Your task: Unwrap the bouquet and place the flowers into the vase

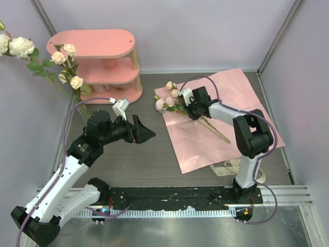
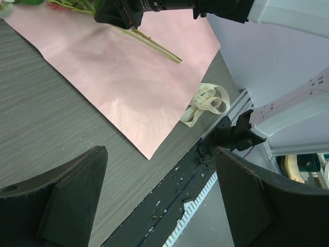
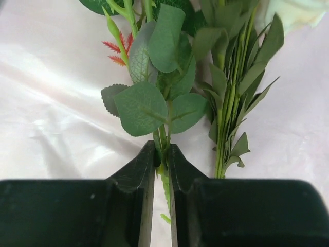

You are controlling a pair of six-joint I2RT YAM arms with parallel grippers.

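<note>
The bouquet lies unwrapped. Its flowers point(image 1: 169, 98), small cream and pink roses, rest on the upper left corner of the spread pink wrapping paper point(image 1: 226, 128). My right gripper point(image 1: 189, 110) is down on their stems. In the right wrist view its jaws point(image 3: 162, 154) are shut on thin green stems just below round leaves point(image 3: 149, 105). A second leafy sprig point(image 3: 226, 123) lies loose to the right. My left gripper point(image 1: 145, 135) hovers open over the table's middle with nothing between its fingers point(image 2: 77, 180). More roses point(image 1: 67, 62) stand upright at the far left. I cannot make out the vase.
A pink three-tier shelf point(image 1: 103, 43) stands at the back left. The cream ribbon point(image 1: 229, 165) lies loose by the paper's near edge, beside the right arm's base, and shows in the left wrist view as ribbon point(image 2: 208, 102). Lilac walls close in the back and sides.
</note>
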